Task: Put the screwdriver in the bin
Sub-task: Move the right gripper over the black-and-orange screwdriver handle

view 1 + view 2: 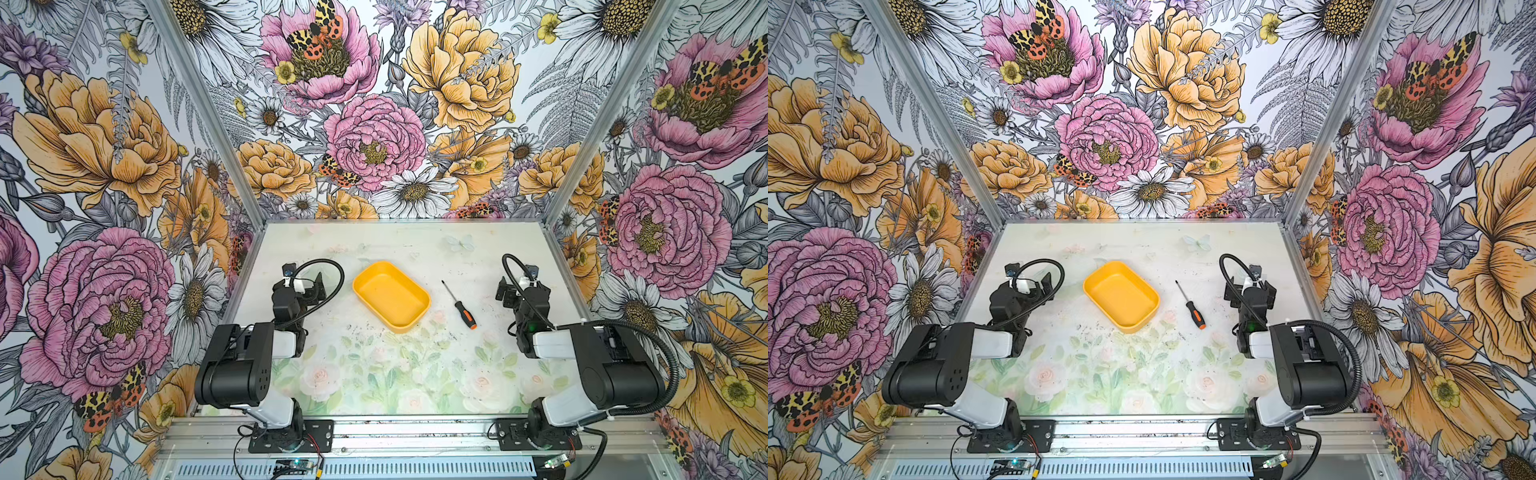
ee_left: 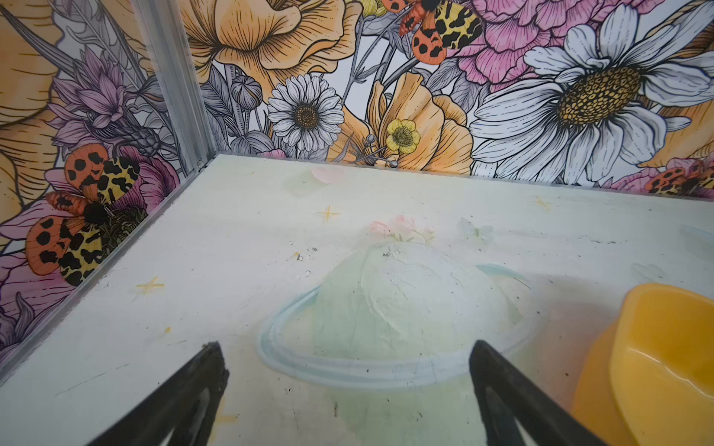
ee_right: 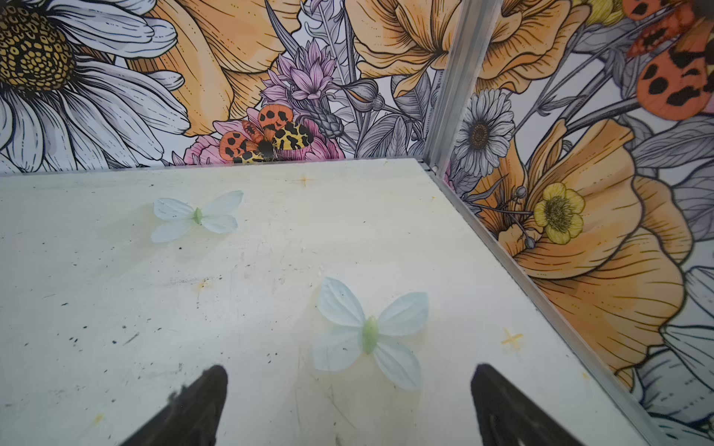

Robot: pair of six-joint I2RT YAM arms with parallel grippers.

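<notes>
The screwdriver (image 1: 459,304) lies at 3 o'clock from the bin (image 1: 390,297), tip toward 11, handle toward 5, at 9 o'clock from the nearer right gripper (image 3: 349,370), jaws spread and empty.

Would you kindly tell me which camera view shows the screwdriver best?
Both top views show the screwdriver whole, tip to orange end, lying on the table right of the bin. Neither wrist view shows it at all.

No readable text, label, brand or number shows on anything in these views
</notes>
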